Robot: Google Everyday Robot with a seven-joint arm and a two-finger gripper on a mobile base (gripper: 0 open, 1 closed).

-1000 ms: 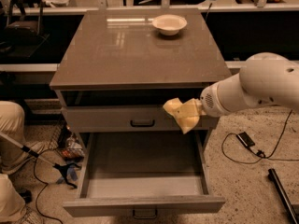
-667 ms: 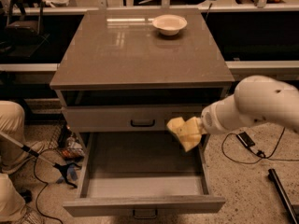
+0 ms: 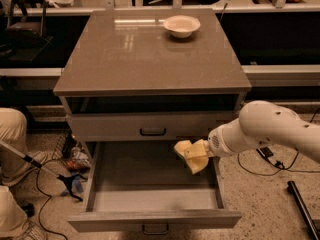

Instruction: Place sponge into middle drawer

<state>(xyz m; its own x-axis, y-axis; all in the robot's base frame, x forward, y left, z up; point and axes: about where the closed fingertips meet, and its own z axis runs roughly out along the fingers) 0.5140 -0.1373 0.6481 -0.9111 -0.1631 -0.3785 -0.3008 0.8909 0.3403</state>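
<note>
The pale yellow sponge (image 3: 191,156) is held at the end of my white arm, over the right rear part of the open middle drawer (image 3: 150,184). My gripper (image 3: 196,154) sits at the sponge, mostly hidden by it, and holds it above the drawer's grey tray floor. The drawer is pulled out wide, with its thick front lip (image 3: 155,219) nearest the camera. My arm reaches in from the right.
A round white bowl (image 3: 181,25) stands at the back of the cabinet top (image 3: 145,54). A shut drawer front with a dark loop handle (image 3: 152,132) is above the open drawer. A person's legs (image 3: 10,134) and cables lie on the floor at left.
My gripper has carried the sponge down and to the left, from beside the shut drawer front to over the open drawer's right side.
</note>
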